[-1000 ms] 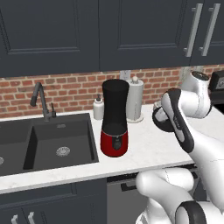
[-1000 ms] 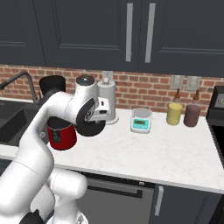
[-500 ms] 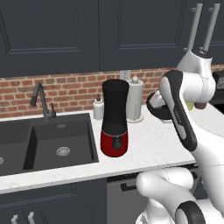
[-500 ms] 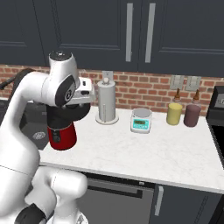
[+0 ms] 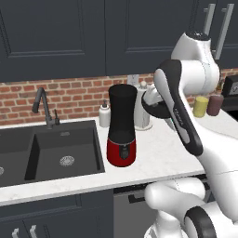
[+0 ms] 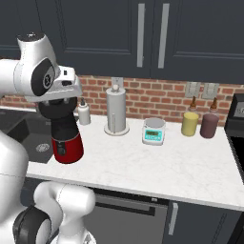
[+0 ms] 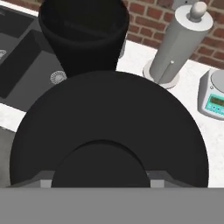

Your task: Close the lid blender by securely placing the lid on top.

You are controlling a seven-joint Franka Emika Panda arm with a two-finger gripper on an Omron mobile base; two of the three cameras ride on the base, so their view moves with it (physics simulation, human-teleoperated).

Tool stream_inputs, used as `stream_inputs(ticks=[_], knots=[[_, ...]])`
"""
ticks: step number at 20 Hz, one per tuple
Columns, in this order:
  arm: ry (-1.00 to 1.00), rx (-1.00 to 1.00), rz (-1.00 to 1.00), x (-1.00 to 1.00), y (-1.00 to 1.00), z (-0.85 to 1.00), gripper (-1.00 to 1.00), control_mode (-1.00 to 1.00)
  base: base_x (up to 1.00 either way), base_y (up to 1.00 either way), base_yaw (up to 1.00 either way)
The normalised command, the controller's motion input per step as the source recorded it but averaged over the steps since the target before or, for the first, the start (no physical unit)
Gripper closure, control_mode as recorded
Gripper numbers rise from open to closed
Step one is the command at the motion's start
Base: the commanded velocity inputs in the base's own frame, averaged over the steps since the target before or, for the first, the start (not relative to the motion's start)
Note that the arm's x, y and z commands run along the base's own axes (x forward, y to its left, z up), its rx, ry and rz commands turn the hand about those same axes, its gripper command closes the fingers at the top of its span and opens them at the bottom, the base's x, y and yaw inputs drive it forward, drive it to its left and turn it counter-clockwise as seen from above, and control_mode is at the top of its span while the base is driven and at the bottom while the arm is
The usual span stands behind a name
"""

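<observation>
End effector (image 5: pixel 155 103) is clamped on the lid (image 7: pixel 109 131), carrying it in the air just right of the blender (image 5: pixel 122 125) and about level with the jar's open top; blender stands on the tabletop (image 5: pixel 158 153) beside the sink (image 5: pixel 51 151). Lid not yet over the jar mouth. Judgement: to seat it well, centre the disc over the rim, keep it level, lower straight down, and release only once the lid sits flush all round.
</observation>
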Motion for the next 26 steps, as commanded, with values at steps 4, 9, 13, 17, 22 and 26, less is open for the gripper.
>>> stream_inputs(ticks=[4, 9, 13, 17, 22, 26], knots=[[0.00, 0.00, 0.00, -0.10, 0.21, 0.00, 1.00, -1.00, 0.00, 0.00, 0.00], [0.00, 0.00, 0.00, 0.03, 0.38, 0.10, 1.00, -1.00, 0.00, 0.00, 0.00], [0.00, 0.00, 0.00, 0.15, 0.46, 0.17, 1.00, -1.00, 0.00, 0.00, 0.00], [0.00, 0.00, 0.00, 0.22, 0.33, 0.17, 1.00, -1.00, 0.00, 0.00, 0.00], [0.00, 0.00, 0.00, 0.25, 0.14, 0.17, 1.00, -1.00, 0.00, 0.00, 0.00], [0.02, 0.00, 0.00, 0.31, 0.05, 0.06, 1.00, -1.00, 0.00, 0.00, 0.00]])
